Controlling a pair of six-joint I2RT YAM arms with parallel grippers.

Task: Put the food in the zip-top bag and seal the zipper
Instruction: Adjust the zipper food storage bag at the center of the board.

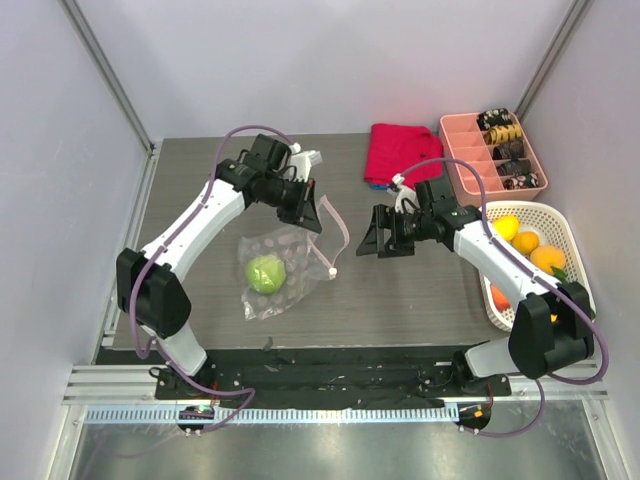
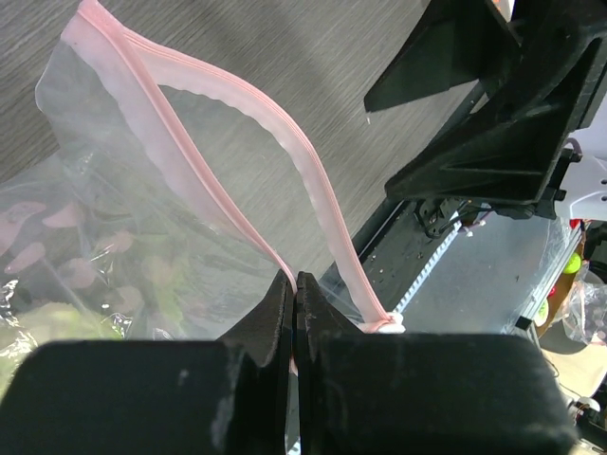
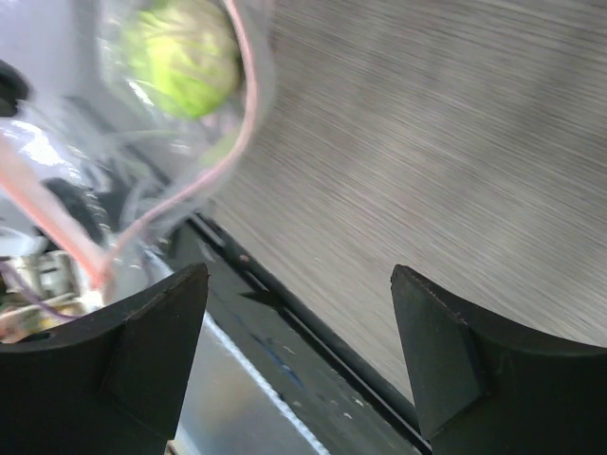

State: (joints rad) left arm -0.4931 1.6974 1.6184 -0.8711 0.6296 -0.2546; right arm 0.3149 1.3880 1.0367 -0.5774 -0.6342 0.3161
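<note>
The clear zip-top bag (image 1: 280, 262) lies on the grey table with a round green fruit (image 1: 265, 273) inside it; the fruit also shows in the right wrist view (image 3: 185, 52). My left gripper (image 1: 309, 215) is shut on the pink zipper strip (image 2: 194, 161) at the bag's mouth and holds the mouth lifted and open. My right gripper (image 1: 372, 243) is open and empty, just right of the bag's mouth, not touching it. More food, orange and yellow pieces (image 1: 528, 245), lies in the white basket.
A white basket (image 1: 570, 250) stands at the right table edge. A pink compartment tray (image 1: 470, 150) with dark items sits at the back right, and a folded red cloth (image 1: 400, 152) lies next to it. A black strip (image 1: 330, 360) runs along the near table edge.
</note>
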